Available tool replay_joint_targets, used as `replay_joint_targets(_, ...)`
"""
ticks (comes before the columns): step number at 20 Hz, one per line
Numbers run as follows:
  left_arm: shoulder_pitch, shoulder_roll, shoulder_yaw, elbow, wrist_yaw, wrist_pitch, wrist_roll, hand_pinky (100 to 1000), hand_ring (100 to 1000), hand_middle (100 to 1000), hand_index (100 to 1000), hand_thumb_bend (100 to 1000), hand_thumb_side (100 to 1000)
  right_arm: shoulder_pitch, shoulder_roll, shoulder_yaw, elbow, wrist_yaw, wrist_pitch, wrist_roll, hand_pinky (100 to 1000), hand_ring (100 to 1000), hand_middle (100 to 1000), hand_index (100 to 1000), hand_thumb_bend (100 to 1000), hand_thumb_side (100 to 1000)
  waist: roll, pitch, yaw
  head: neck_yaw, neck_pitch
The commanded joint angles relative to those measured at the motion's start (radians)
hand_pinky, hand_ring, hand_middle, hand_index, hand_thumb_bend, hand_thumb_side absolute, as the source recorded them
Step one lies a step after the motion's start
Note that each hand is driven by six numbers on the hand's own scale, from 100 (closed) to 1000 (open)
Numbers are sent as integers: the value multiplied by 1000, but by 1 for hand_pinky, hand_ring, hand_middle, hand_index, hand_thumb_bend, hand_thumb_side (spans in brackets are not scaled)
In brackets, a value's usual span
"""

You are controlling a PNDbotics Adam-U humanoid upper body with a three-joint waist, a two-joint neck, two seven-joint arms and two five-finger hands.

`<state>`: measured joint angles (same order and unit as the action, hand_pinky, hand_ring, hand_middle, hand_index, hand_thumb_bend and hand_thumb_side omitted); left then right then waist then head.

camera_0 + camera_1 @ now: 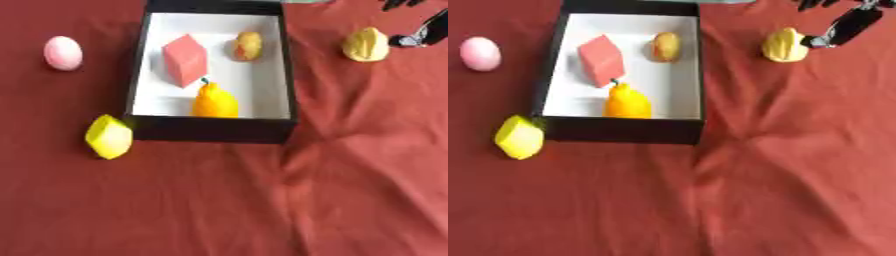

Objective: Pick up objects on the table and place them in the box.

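A black box (210,131) with a white floor stands at the upper middle. Inside lie a red block (185,60), a yellow-brown rounded piece (248,46) and an orange pear-shaped fruit (214,101). On the red cloth outside, a pink egg shape (63,53) lies far left. A yellow faceted piece (108,136) sits against the box's front left corner, and a pale yellow ridged fruit (786,45) lies right of the box. My right hand (847,24) comes in from the upper right corner, open, one fingertip just beside the ridged fruit and holding nothing. The left hand does not show.
The red cloth (350,190) covers the whole table, with creases running out from the box's front right corner. The box's walls stand up between the inside items and those on the cloth.
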<state>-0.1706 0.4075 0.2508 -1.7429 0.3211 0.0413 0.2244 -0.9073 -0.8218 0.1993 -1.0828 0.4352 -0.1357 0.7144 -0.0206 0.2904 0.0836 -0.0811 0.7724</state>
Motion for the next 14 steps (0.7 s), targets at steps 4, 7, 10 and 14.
replay_joint_targets(4,-17,38,-1,-14,0,-1,-7,640,823,838,778,275,889,-37,1,10,13,57,-1,-4,930,928,820,938,351,100,4,-13,5,-10,-2)
replay_joint_targets(7,-17,37,0,-15,0,-1,-7,640,823,839,777,273,890,-42,10,16,28,86,-12,10,929,928,822,937,353,100,4,-10,8,-14,-2)
replay_joint_targets(10,-15,37,2,-15,0,-2,-6,640,824,840,778,273,892,-41,12,17,37,109,-22,29,928,928,824,937,354,100,3,-8,9,-16,-2)
replay_joint_targets(14,-14,35,1,-14,-1,0,-7,640,824,840,778,272,894,-40,16,17,45,129,-31,40,928,927,825,935,354,100,2,-6,10,-17,-2)
